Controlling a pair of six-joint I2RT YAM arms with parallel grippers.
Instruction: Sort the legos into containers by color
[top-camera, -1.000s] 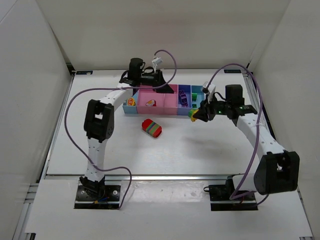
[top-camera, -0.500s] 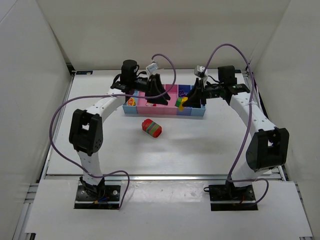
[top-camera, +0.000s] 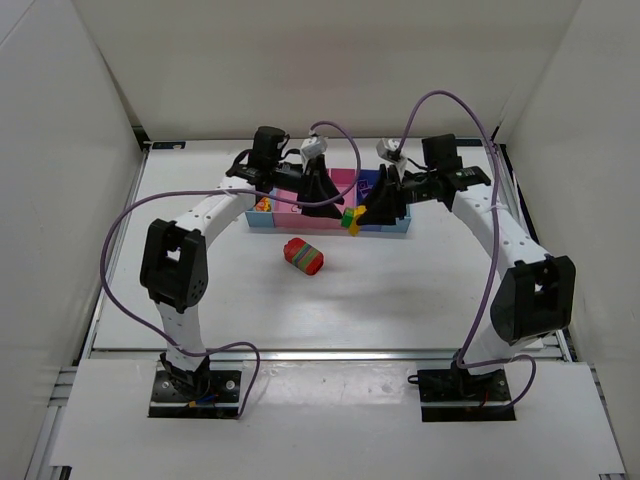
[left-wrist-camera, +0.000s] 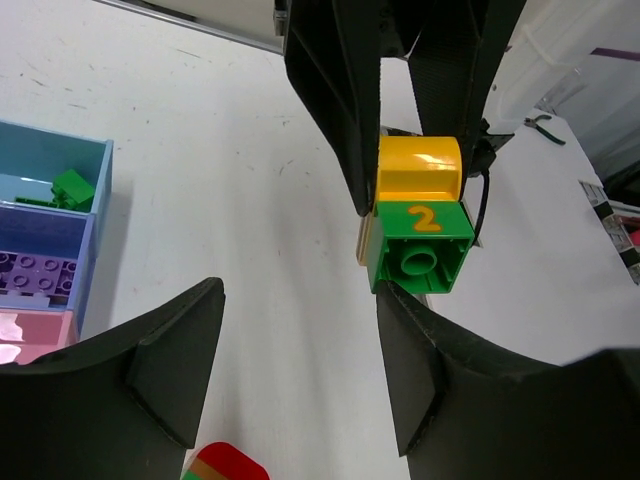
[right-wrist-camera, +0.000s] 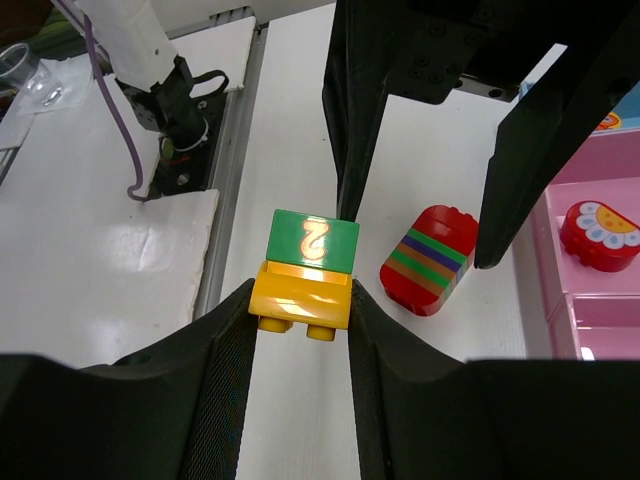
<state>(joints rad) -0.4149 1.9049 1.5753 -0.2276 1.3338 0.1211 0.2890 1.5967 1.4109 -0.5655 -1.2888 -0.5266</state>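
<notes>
My right gripper is shut on a two-brick chunk, gripping its yellow brick, with a green brick marked "2" stuck beyond it. From above, the chunk hangs just in front of the containers, held by the right gripper. My left gripper is open and faces it; the chunk floats just past its right fingertip, outside the jaws. A red lego with coloured stripes lies on the table. In the bins are a green lego and purple legos.
A red flower-printed piece lies in a pink bin. The left gripper hovers over the pink bins. Purple cables arch above both arms. White walls close in the table on three sides.
The right arm carried the chunk left, from beside the bins' right end to in front of their middle. The left gripper turned toward it and the two now face each other.
</notes>
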